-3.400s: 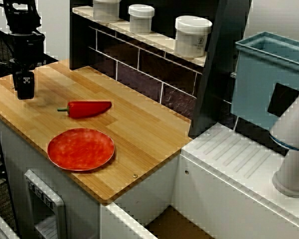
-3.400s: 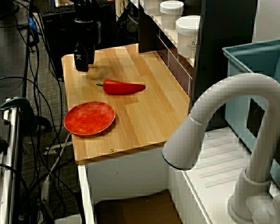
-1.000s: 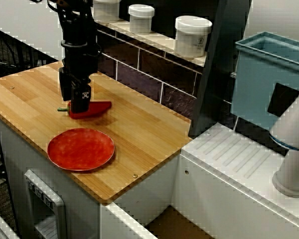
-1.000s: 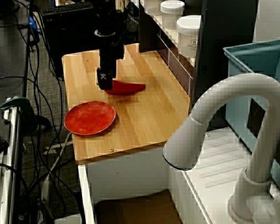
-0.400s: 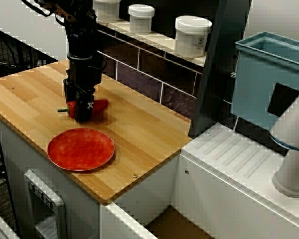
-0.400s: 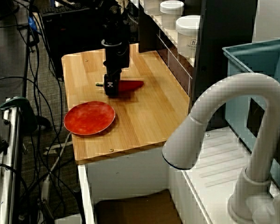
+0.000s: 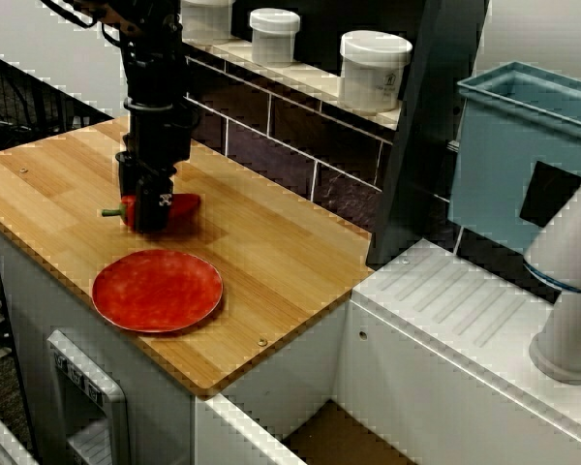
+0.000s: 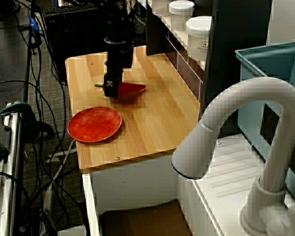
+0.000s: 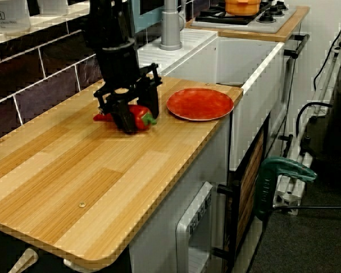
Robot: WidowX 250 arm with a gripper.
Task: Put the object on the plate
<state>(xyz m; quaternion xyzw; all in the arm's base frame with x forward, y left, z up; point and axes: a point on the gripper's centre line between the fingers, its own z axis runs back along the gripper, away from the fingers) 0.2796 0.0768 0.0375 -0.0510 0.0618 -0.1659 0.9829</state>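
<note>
The object, a glossy red pepper point(image 7: 184, 206) with a green stem, is clamped near its stem end by my black gripper point(image 7: 147, 208), which is shut on it. In the view past the faucet the pepper point(image 8: 133, 89) sits slightly above its own shadow on the wood, with the gripper point(image 8: 110, 88) coming straight down onto it. The view along the counter shows the fingers point(image 9: 120, 116) straddling the pepper point(image 9: 139, 115). The round red plate point(image 7: 157, 291) lies bare near the counter's front edge, a short way from the pepper; it also shows as the plate point(image 8: 94, 124) and the plate point(image 9: 200, 103).
White jars point(image 7: 374, 70) stand on a shelf above a dark tiled back wall behind the wooden counter point(image 7: 281, 262). A blue bin point(image 7: 528, 145), a white faucet point(image 8: 236, 123) and a ribbed drainboard point(image 7: 465, 310) lie beyond the counter's right end. Cables hang off the left side.
The gripper came from the counter's far left corner, moved across to the pepper and closed on it. Since 0.4 s ago it has shifted the pepper slightly left and up.
</note>
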